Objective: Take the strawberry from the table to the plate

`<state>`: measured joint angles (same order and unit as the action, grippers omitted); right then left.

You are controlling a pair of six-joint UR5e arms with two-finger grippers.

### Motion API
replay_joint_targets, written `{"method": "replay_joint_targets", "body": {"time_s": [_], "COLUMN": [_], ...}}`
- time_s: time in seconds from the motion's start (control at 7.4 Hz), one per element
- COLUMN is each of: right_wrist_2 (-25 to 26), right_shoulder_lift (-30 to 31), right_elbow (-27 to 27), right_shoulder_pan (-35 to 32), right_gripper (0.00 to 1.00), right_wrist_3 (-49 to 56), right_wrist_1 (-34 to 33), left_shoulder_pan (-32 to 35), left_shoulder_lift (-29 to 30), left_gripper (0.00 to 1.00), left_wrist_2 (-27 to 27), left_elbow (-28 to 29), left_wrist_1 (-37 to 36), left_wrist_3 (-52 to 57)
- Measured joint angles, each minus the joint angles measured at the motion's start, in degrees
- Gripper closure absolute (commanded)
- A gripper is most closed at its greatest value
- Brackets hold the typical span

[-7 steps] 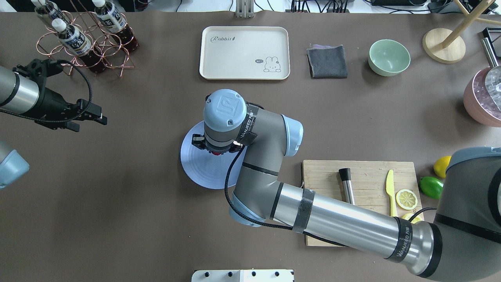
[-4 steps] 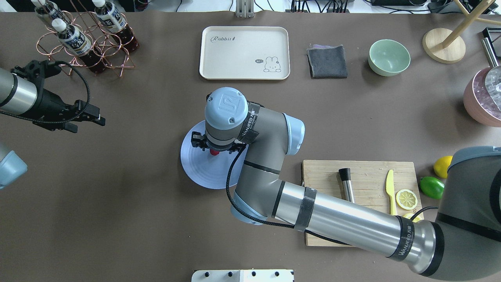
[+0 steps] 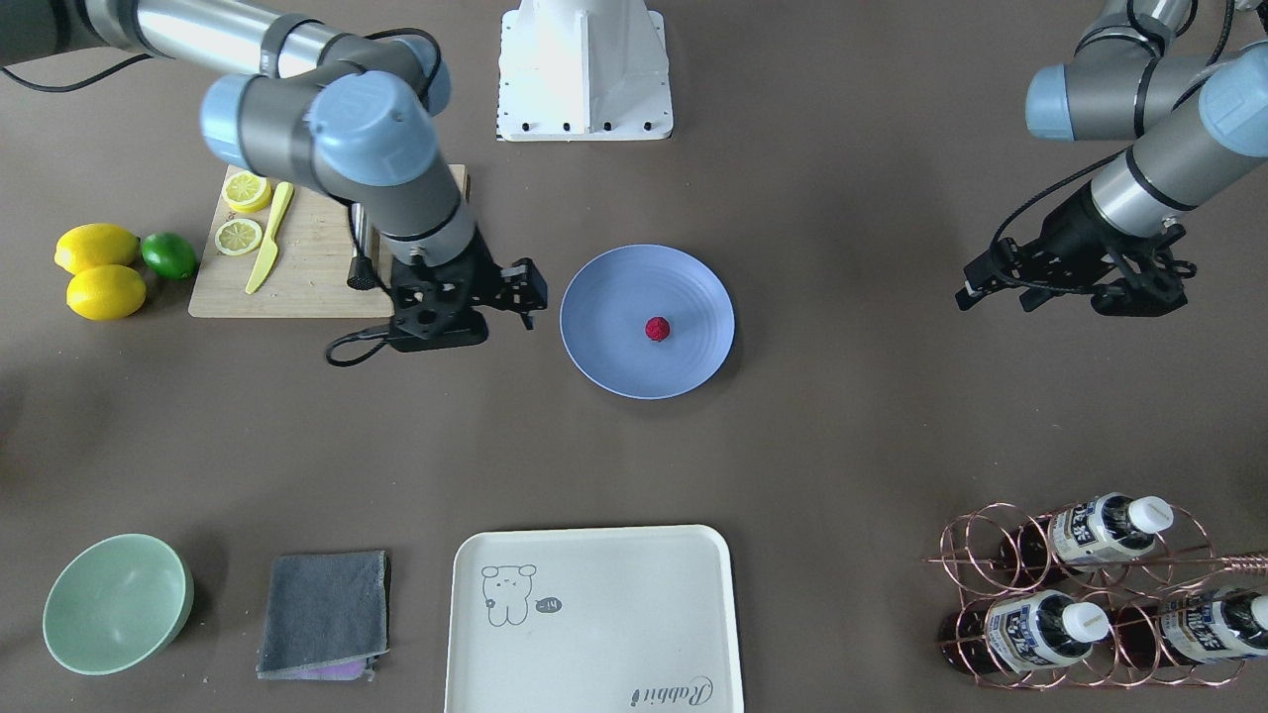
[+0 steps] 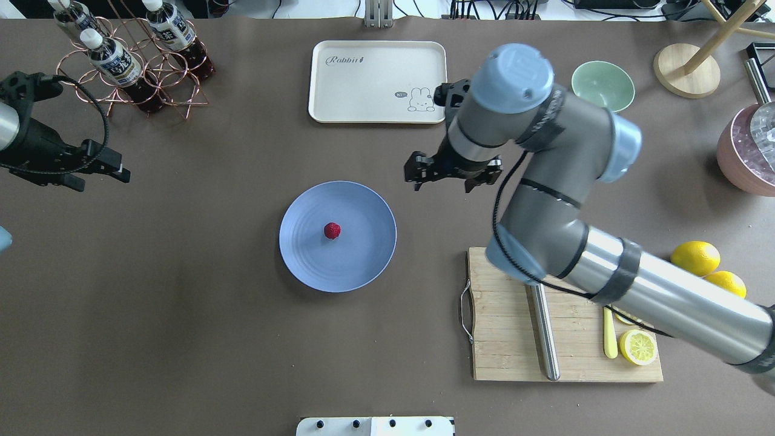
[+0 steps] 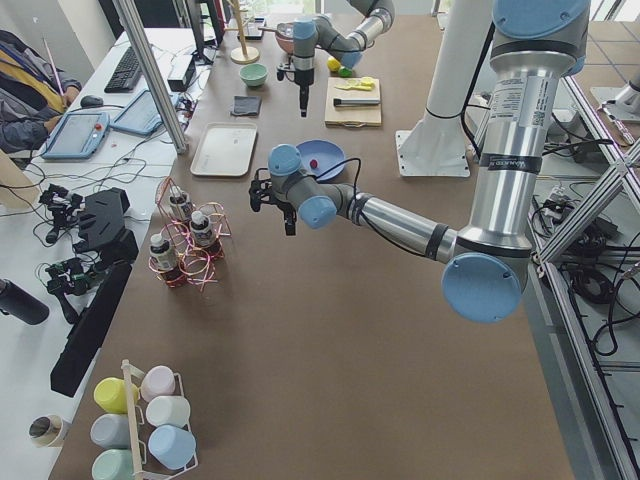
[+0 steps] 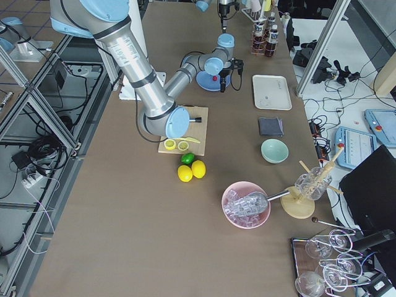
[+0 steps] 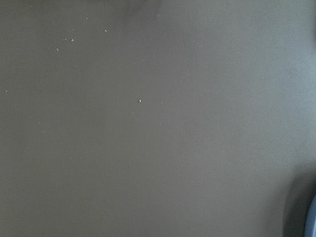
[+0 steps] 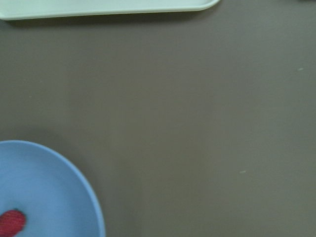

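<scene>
The small dark-red strawberry (image 4: 332, 230) (image 3: 658, 329) lies alone near the middle of the round blue plate (image 4: 363, 266) (image 3: 614, 356), which rests on the brown table (image 4: 181, 333). My right gripper (image 4: 451, 177) (image 3: 471, 302) hangs open and empty above bare table, to the right of the plate and clear of it. Its wrist view catches the plate's rim (image 8: 74, 197) and a bit of the strawberry (image 8: 11, 222). My left gripper (image 4: 103, 180) (image 3: 996, 295) hovers open and empty at the far left; its wrist view shows table and a sliver of the plate.
A cream tray (image 4: 378, 82), a grey cloth (image 3: 322, 614) and a mint bowl (image 4: 602, 88) sit along the far side. The cutting board (image 4: 508, 327) with a knife and lemon slices, plus lemons and a lime, lies right. A bottle rack (image 4: 130, 60) stands far left.
The right gripper has let go of the strawberry, lifted off the plate and swung right and away. The strawberry stays on the plate. The left arm has drawn back to the left.
</scene>
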<state>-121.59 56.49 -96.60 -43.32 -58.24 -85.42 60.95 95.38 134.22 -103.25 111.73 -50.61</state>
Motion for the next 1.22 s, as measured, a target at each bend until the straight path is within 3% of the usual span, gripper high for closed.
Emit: {"method": "replay_joint_targets", "body": {"time_s": [0.27,0.41,0.68,0.95,1.22], "right_wrist_2": [-9.34,-11.25,-12.0,-11.48,-11.34], "right_shoulder_lift": [12.38,17.42,22.0,22.81,25.28], "right_elbow": [-4.75,-4.73,-2.49,1.66,3.81], "right_shoulder_pan": [-14.32,-20.25,-32.54,-44.09,-50.6], "right_gripper": [0.0,0.0,0.0,0.0,0.0], "right_wrist_3": [18.07,29.0,53.42,71.8,77.67], "right_wrist_1": [-0.9,-1.88,-11.03,-19.67,-21.66], "left_shoulder_pan": [8.64,13.75,22.44,26.67,27.94], "left_shoulder_lift": [-2.13,-2.23,-1.09,-1.17,-1.65], "left_gripper": [0.03,0.03,0.03,0.03,0.03], "left_wrist_2": [0.14,0.15,0.17,0.22,0.25], "left_elbow": [-3.36,-3.54,-3.18,-2.68,-1.47], "left_wrist_1": [-14.13,-21.74,-34.07,-38.49,-39.28], "left_wrist_3": [20.08,31.35,46.67,51.8,54.14]}}
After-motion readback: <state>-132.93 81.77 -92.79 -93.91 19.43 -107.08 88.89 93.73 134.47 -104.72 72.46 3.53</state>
